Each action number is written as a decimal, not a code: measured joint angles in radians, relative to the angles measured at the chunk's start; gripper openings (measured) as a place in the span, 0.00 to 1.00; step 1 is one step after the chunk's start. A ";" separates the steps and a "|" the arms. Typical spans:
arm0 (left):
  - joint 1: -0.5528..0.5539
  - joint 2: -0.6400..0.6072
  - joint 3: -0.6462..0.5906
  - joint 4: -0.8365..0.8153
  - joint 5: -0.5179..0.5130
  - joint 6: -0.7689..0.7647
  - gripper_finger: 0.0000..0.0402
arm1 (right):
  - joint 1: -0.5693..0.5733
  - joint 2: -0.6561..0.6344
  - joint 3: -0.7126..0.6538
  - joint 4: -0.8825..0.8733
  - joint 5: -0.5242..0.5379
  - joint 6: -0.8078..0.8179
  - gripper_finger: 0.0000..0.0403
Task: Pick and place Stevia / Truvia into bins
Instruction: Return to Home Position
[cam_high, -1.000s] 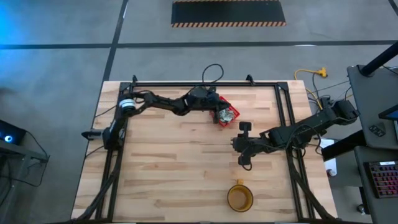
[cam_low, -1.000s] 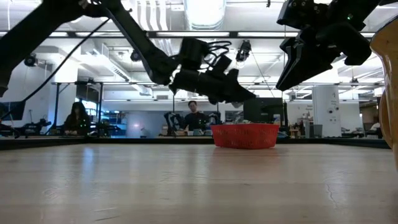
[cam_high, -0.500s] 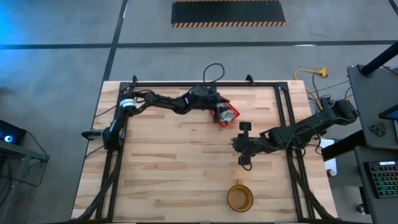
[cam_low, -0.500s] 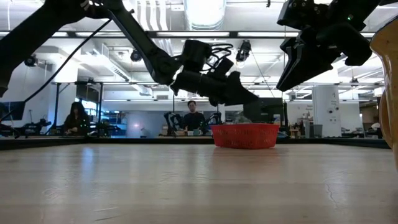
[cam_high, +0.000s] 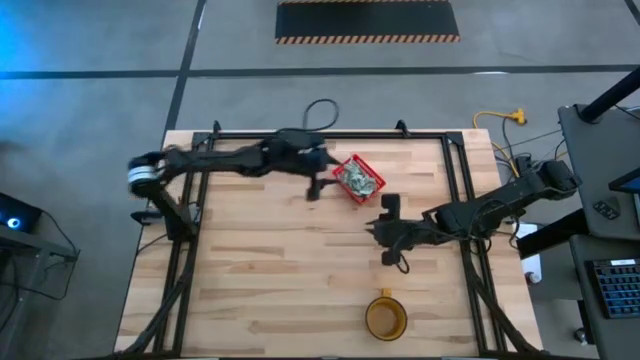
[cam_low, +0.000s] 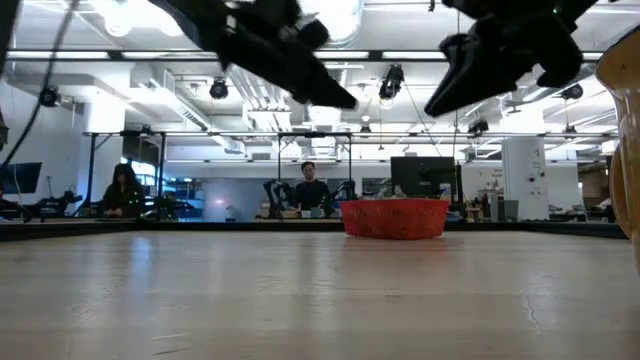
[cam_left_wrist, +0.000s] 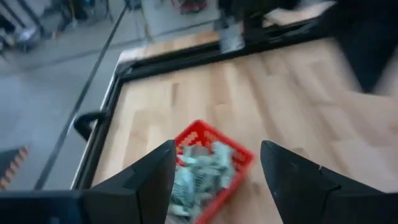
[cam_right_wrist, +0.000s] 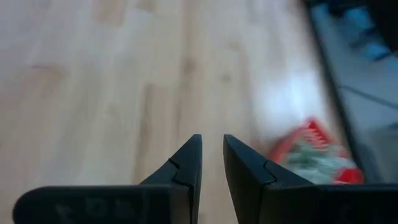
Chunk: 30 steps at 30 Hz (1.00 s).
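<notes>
The red basket (cam_high: 352, 158) stands on the table toward its far edge, heaped with pale green and white sachets (cam_high: 358, 179). It also shows in the left wrist view (cam_left_wrist: 244, 157) and the low view (cam_low: 395, 218). My left gripper (cam_high: 320, 184) hangs open in the air to the left of the basket, with nothing between its fingers (cam_left_wrist: 217, 147). My right gripper (cam_high: 375, 228) hovers on the near right of the basket. Its fingers (cam_right_wrist: 212, 140) are open by a narrow gap and hold nothing.
An amber cup (cam_high: 385, 318) stands near the table's front edge on the right. Black frame rails (cam_high: 300, 135) run along the far and side edges. Bare wood lies between the basket and the cup. People sit in the room beyond (cam_low: 312, 190).
My left gripper has drawn back from over the basket toward the table's left edge and has risen well above it. The basket and its sachets have stayed where they were. My right gripper has hardly moved.
</notes>
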 joint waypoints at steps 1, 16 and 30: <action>-0.002 -0.050 -0.042 0.007 0.004 0.006 0.54 | 0.000 -0.014 0.000 0.000 0.046 0.009 0.14; -0.002 -0.653 -0.841 0.762 -0.011 -0.203 0.54 | -0.274 -0.512 -0.270 0.316 -0.362 -0.128 0.14; -0.003 -0.812 -1.076 0.844 -0.046 -0.242 0.54 | -0.346 -0.782 -0.564 0.440 -0.365 -0.042 0.14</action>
